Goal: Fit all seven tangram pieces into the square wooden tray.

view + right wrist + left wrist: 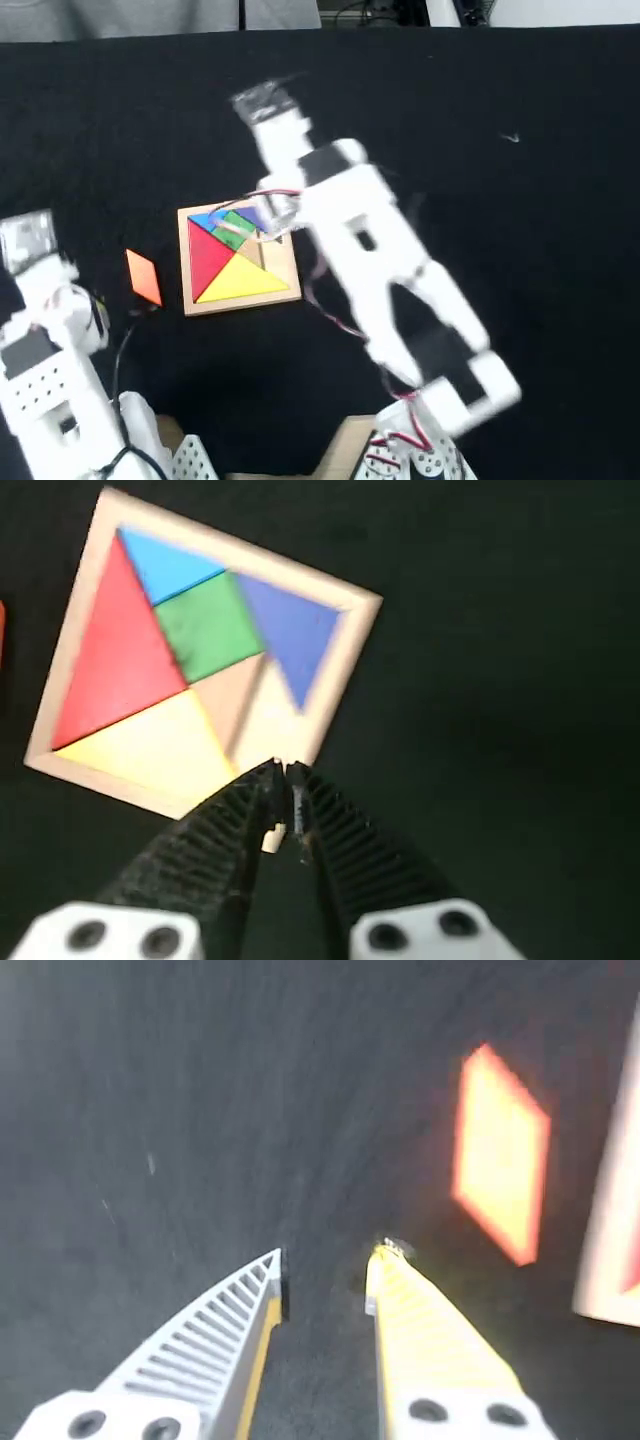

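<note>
The square wooden tray [290, 285] lies left of centre on the black table. In it are a red triangle [115, 660], a yellow triangle [150, 745], a light blue triangle [170, 565], a green square [205, 625] and a dark blue triangle [290, 625]; a pale patch [260, 715] lies between them. An orange parallelogram [143, 277] rests on the cloth just left of the tray. My right gripper [285, 775] is shut and empty, above the tray's edge [340, 680]. My left gripper [330, 1258] is open over bare cloth, short of the orange parallelogram [500, 1155].
The right arm [380, 260] stretches diagonally from the front right and covers the tray's far right corner. The left arm [45, 340] stands at the front left edge. Black cloth [500, 200] spreads to the back and right.
</note>
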